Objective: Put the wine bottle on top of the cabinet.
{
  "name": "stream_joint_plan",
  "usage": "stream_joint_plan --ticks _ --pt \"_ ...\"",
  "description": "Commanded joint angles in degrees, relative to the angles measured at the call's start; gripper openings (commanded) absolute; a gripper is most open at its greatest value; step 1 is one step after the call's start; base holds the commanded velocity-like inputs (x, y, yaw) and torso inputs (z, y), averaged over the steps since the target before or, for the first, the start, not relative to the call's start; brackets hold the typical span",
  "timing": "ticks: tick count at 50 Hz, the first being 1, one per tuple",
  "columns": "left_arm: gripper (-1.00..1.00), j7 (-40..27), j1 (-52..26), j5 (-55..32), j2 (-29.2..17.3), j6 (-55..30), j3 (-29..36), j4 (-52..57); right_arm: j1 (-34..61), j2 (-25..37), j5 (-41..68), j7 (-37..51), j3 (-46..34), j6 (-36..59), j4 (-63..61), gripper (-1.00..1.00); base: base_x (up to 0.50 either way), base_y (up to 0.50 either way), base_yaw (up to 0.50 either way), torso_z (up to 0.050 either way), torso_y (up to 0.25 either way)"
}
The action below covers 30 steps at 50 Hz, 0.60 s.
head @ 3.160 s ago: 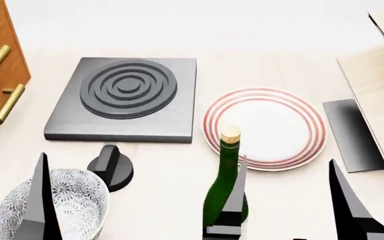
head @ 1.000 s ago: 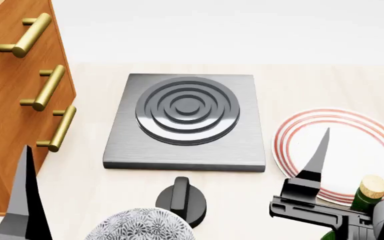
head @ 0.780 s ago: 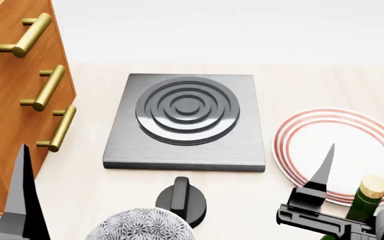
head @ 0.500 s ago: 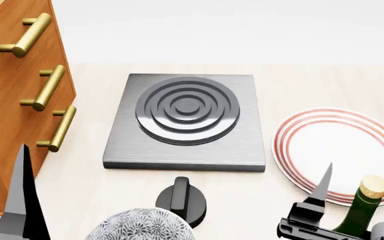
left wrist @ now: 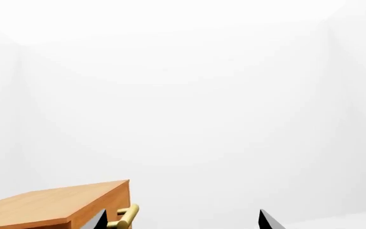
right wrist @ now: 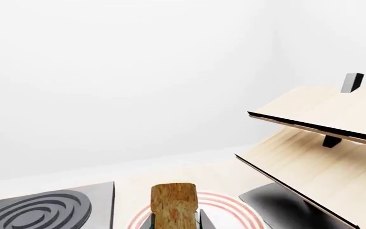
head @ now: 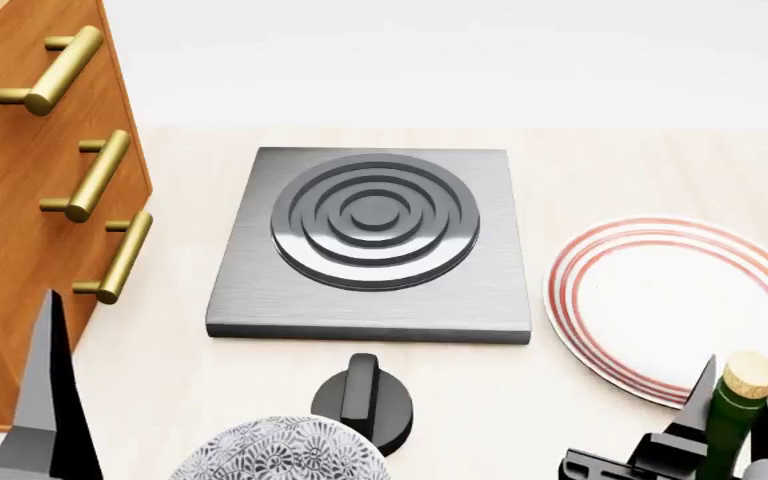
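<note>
The tall dark green glass wine bottle (head: 727, 425) with its tan cork stood upright at the near right edge of the head view, on the pale wooden bench (head: 584, 170). The right gripper (head: 727, 438) had a dark finger on either side of the bottle's neck, closed around it just below the cork. In the right wrist view the cork (right wrist: 174, 203) showed close up between the two finger edges. No label or writing could be seen on the visible part of the bottle.

The large orange-brown wooden cabinet (head: 17, 200) with brass-coloured bar handles (head: 100, 174) stood at the far left, well apart from the bottle. Between them lay a square dark grey hob plate with raised concentric rings (head: 373, 240), a black round knob (head: 363, 400) just in front of it, and a white bowl with a grey flower pattern (head: 277, 452) at the near edge. A white plate with red rings (head: 651, 300) lay just behind the bottle. The right wrist view also showed a pale light-wood slatted rack (right wrist: 316, 143) standing beyond the plate.

The left gripper (left wrist: 180, 220) was held up near the cabinet's top (left wrist: 49, 202), its two dark fingertips spread wide apart with nothing between them. One dark finger (head: 48, 400) rose at the near left of the head view, in front of the cabinet.
</note>
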Motion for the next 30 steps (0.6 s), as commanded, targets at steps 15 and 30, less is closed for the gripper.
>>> stream_joint_plan --ticks 15,30 --pt "1.00 0.23 -0.11 -0.09 -0.05 -1.48 0.65 0.00 5.35 3.44 0.55 0.80 -1.02 7.04 -5.64 -1.00 0.00 0.00 0.00 0.000 0.000" --pt "1.00 -0.15 -0.24 -0.42 -0.03 -1.72 0.85 0.00 15.63 4.94 5.06 -0.55 -5.00 15.87 -9.47 -1.00 0.00 0.00 0.00 0.000 0.000"
